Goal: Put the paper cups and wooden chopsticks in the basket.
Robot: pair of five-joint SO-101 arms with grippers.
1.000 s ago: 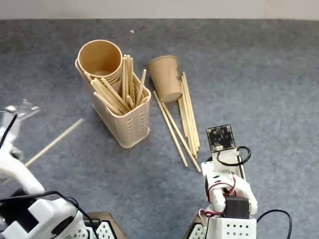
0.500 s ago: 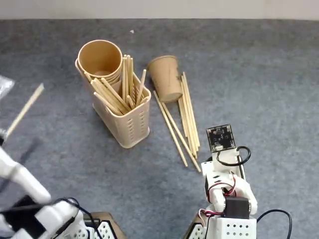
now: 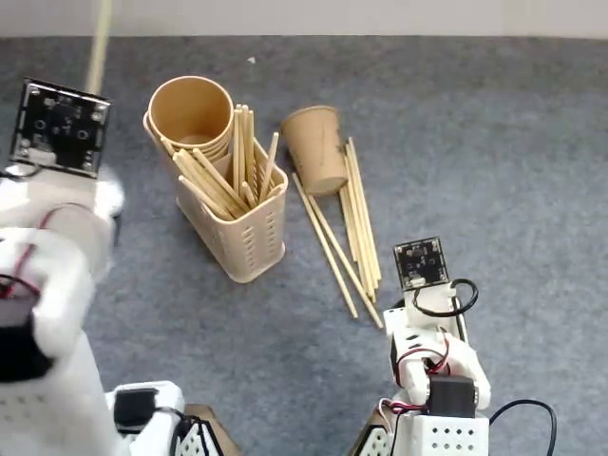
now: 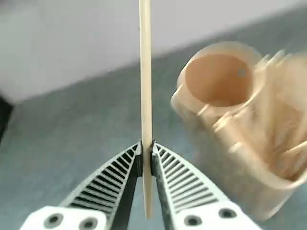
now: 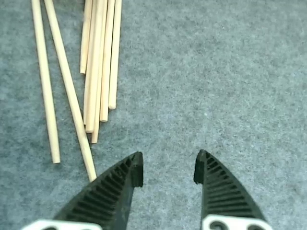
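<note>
While the left claw [image 4: 145,147] pinches one pale chopstick [image 3: 99,43] at upper left, its top is cut off. At centre the beige slotted basket [image 3: 249,242] holds nested paper cups [image 3: 190,109] and a chopstick bundle [image 3: 217,179]. Right of it, a tipped cup [image 3: 315,150] and loose chopsticks [image 3: 353,223] lie on the table [image 3: 494,171]; lower right, the right claw [image 5: 165,167] gapes apart.

chopstick [image 4: 145,72] with far end past the view's edge, basket [image 4: 235,167] blurred and partly cropped
</note>
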